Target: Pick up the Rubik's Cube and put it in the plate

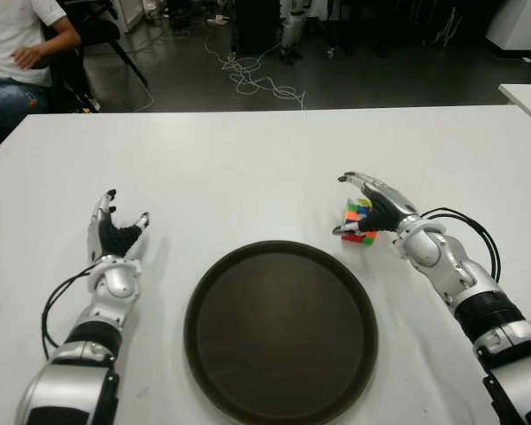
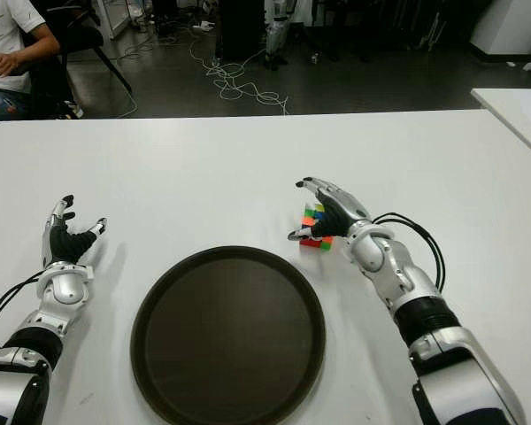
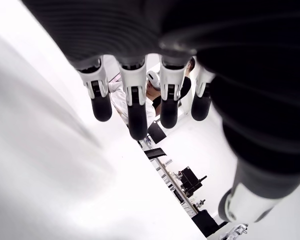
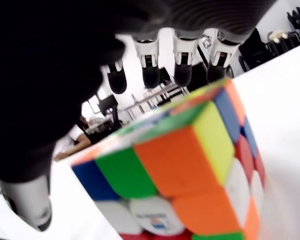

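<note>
The Rubik's Cube [image 1: 359, 222] sits on the white table [image 1: 248, 159], just past the right far rim of the round dark plate [image 1: 279, 328]. My right hand [image 1: 343, 205] arches over the cube from the right: its fingers [image 4: 150, 70] stretch past the cube's far side and the thumb [image 4: 30, 205] stands off beside it, so the hand is open and holds nothing. The right wrist view shows the cube [image 4: 190, 165] close under the palm. To the left of the plate, my left hand [image 1: 115, 228] stays idle with its fingers [image 3: 135, 100] spread.
A seated person [image 1: 18, 53] is beyond the table's far left corner. Cables [image 1: 257, 80] lie on the floor behind the table. The corner of another white table [image 1: 527, 93] shows at the far right.
</note>
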